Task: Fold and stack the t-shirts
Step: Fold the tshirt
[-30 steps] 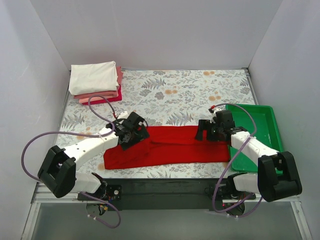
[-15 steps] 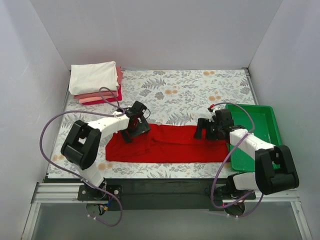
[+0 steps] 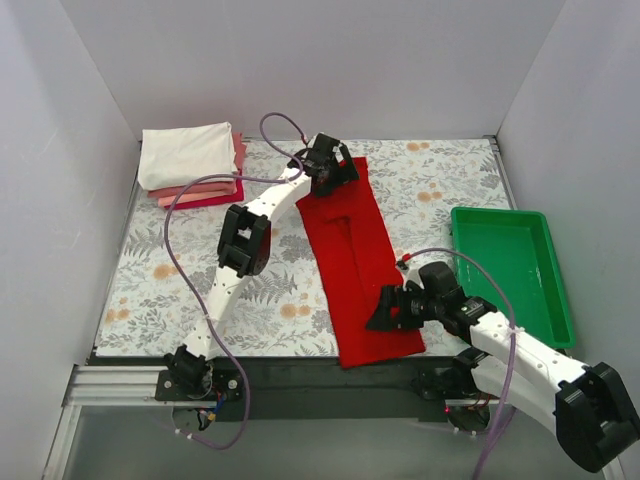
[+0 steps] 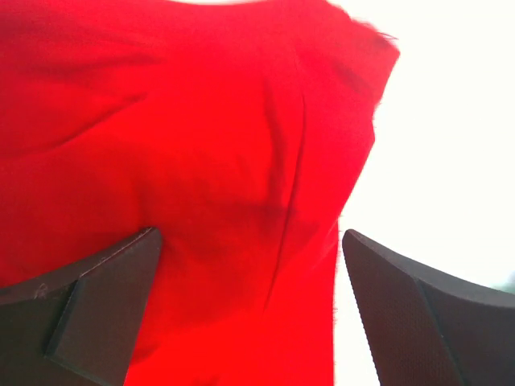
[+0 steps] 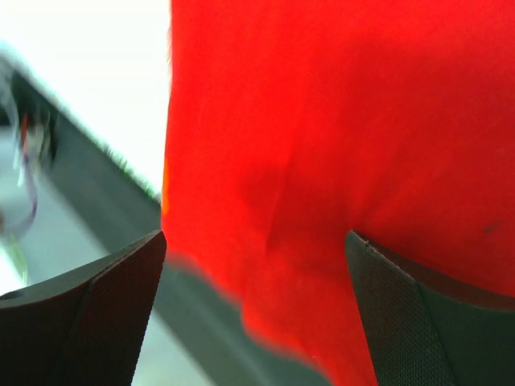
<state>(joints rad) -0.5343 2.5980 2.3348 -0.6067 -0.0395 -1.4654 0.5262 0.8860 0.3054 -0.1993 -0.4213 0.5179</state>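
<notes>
A bright red t-shirt [image 3: 355, 250] lies folded into a long strip, running from the far middle of the table to its front edge. My left gripper [image 3: 335, 172] is over the strip's far end, open, with red cloth [image 4: 201, 145] under its spread fingers [image 4: 105, 305]. My right gripper [image 3: 390, 312] is over the near end, also open, and the red cloth [image 5: 338, 121] lies between and below its fingers [image 5: 96, 314]. A stack of folded t-shirts, white [image 3: 188, 153] on top of salmon pink [image 3: 200, 189] and crimson [image 3: 222, 198], sits at the far left.
A green tray [image 3: 505, 265] stands at the right. The red strip's near end hangs over the table's front edge onto the black rail [image 3: 300, 372]. White walls close in the back and both sides. The left arm's cable [image 3: 175, 215] loops over the left half.
The red shirt, lying crosswise near the front edge before, now runs far to near. My left gripper has swung to the far end and my right gripper has drawn back to the near end.
</notes>
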